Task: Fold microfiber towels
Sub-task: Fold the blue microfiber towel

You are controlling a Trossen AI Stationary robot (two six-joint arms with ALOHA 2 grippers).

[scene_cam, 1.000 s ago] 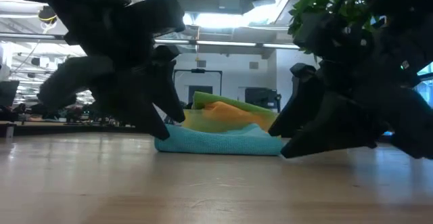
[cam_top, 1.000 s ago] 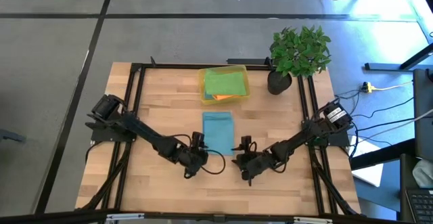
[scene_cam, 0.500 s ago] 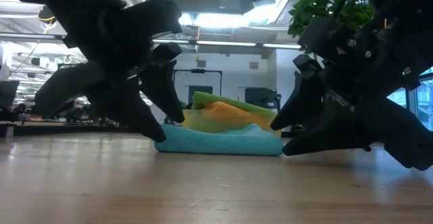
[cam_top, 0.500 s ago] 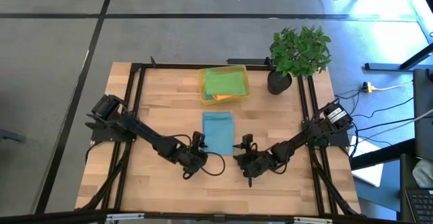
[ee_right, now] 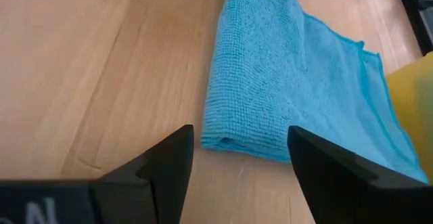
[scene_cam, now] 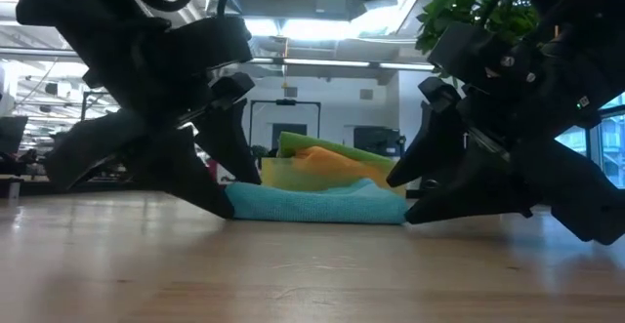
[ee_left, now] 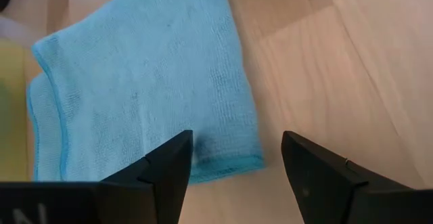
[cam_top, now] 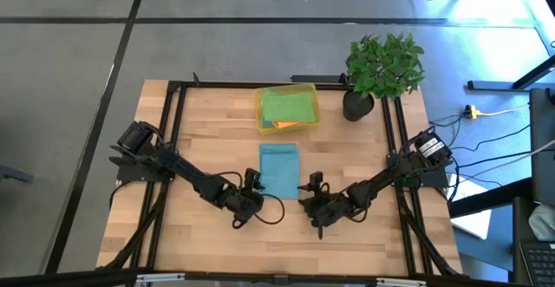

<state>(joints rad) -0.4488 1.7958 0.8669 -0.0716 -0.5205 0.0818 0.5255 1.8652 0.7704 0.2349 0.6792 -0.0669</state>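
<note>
A teal-blue towel (cam_top: 278, 169), folded into a narrow rectangle, lies flat on the wooden table in front of the yellow bin. My left gripper (ee_left: 237, 149) is open and low by the towel's near left corner (ee_left: 254, 160); in the high view this left gripper (cam_top: 252, 183) sits just left of the cloth. My right gripper (ee_right: 240, 139) is open at the near right corner (ee_right: 223, 143), beside the cloth as the high view shows the gripper (cam_top: 311, 185). From table height the towel (scene_cam: 312, 206) lies between both dark hands. My left gripper stands with one finger (ee_left: 172, 166) over the towel's near edge and the other over bare wood; I cannot tell whether it touches the cloth. My right gripper has its fingers (ee_right: 169, 156) on either side of the near right corner; touching or not, I cannot tell.
The yellow bin (cam_top: 310, 92) behind the towel holds a green towel (cam_top: 287, 105) over an orange one (cam_top: 283, 127). A potted plant (cam_top: 381, 66) stands at the far right corner. Bare wood lies to the left, right and near side.
My left gripper has sunk toward the table by the towel's near left corner. My right gripper has rolled a little in place. Both stay open, and the towel has not moved.
</note>
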